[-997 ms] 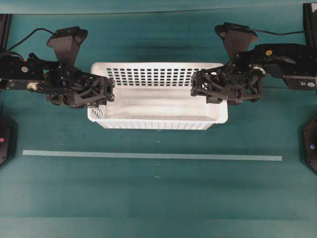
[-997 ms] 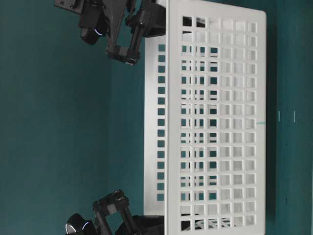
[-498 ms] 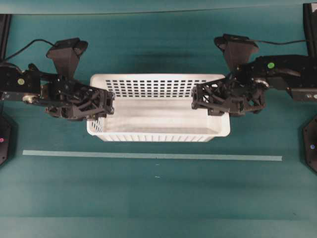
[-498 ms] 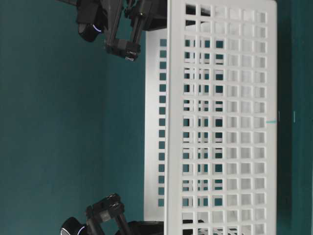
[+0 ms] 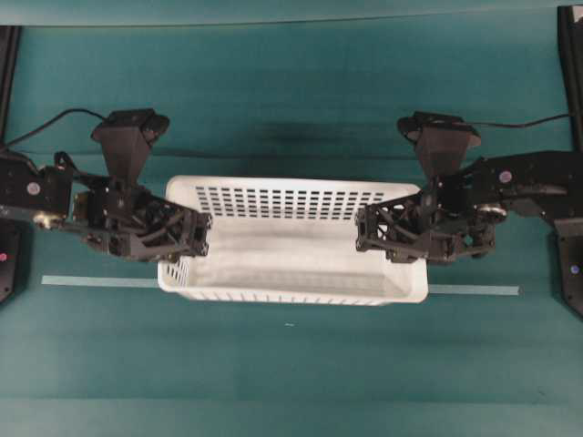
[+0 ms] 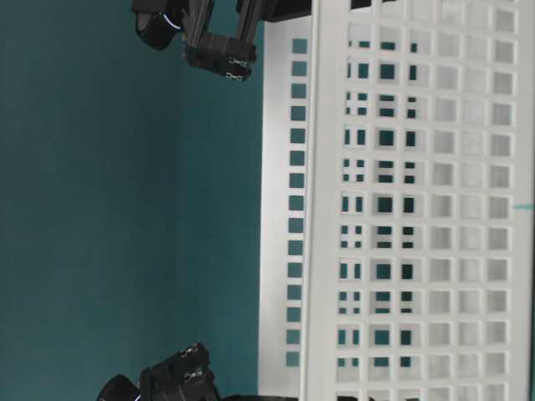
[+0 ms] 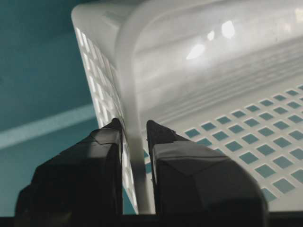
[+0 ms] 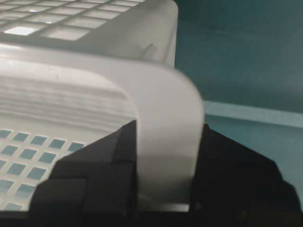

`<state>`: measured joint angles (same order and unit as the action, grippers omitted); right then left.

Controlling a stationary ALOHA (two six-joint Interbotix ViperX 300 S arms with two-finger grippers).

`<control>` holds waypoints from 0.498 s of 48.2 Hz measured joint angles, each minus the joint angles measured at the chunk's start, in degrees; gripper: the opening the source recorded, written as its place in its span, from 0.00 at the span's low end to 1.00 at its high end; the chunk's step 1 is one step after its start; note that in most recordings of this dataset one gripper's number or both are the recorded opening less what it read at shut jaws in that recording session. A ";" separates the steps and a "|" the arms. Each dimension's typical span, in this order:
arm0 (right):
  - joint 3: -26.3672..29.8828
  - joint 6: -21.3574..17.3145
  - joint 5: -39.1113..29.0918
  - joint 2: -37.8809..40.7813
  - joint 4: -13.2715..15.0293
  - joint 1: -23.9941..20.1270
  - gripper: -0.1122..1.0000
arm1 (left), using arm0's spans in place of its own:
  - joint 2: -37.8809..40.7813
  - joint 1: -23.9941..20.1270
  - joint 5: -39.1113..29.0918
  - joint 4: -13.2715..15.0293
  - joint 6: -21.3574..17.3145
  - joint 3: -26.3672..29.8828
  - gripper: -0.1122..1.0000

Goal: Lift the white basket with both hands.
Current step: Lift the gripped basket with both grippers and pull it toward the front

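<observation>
Over pale tape strip (image 5: 100, 281), white basket (image 5: 291, 238), teal table (image 5: 291, 373)

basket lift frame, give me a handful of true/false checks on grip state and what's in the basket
1. The left gripper is closed on an end wall of the white basket, one finger inside and one outside. True.
2. The right gripper hangs open beside the basket without touching it. False: its fingers clamp the basket's rim at the other end.
3. The basket holds several items. False: the overhead view shows only its bare floor.
4. In the overhead view the basket covers the middle of the pale tape line. True.
5. Both grippers hold the same long side of the basket. False: they hold opposite short ends.
</observation>
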<state>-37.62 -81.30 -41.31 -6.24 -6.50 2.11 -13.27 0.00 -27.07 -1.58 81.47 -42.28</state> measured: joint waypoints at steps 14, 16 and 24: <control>-0.09 -2.72 0.09 0.35 0.70 -2.90 0.25 | 1.76 3.16 0.09 0.09 0.53 0.18 0.16; -0.09 -3.08 0.09 0.53 0.88 -3.08 0.25 | 2.11 3.43 0.18 0.09 0.53 0.35 0.16; -0.18 -3.43 0.44 0.88 1.23 -3.69 0.25 | 2.99 4.22 0.18 0.09 0.53 0.62 0.16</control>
<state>-37.79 -84.73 -40.87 -5.36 -5.27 -1.58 -10.28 4.22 -26.89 -1.49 82.00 -41.66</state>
